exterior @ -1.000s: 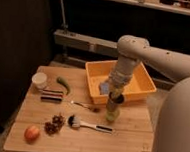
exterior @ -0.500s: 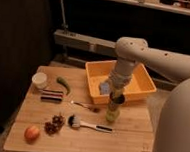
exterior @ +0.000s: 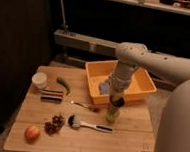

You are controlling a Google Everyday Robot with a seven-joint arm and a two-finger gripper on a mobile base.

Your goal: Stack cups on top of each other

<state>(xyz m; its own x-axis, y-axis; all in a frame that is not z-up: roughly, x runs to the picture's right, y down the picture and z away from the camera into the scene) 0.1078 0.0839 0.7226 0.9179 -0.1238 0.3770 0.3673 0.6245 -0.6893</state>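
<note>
Wood in light planks makes up the low bench [exterior: 128, 142], which carries everything but the arm. The robot's white arm comes in from the right and bends down over the bench's right half, just in front of a shallow yellow plastic bin [exterior: 143, 88]. A small blue-grey object [exterior: 104, 89] lies in the bin's near left corner.

The gripper [exterior: 116, 103] points straight down, directly above a pale lime-green tumbler [exterior: 112, 115] that stands upright on the bench close to the bin's front wall. The jaws are closed. A dark shape [exterior: 117, 99] sits at the gripper's tip, right at the tumbler's mouth; whether it is a second, dark cup or part of the gripper itself cannot be told, nor whether anything is pinched.

At the far left of the bench stands a wide white round container [exterior: 39, 79], with a curved green chilli pepper [exterior: 63, 84] just to its right. In front of these lies a dark flat bar [exterior: 51, 96]. A slim piece of metal cutlery [exterior: 84, 106] lies between the bar and the tumbler. Nearer the front edge are a brush with a dark head and white handle [exterior: 87, 124], a cluster of dark red grapes [exterior: 54, 124] and, at the front left, a round orange-red fruit [exterior: 32, 132].
</note>
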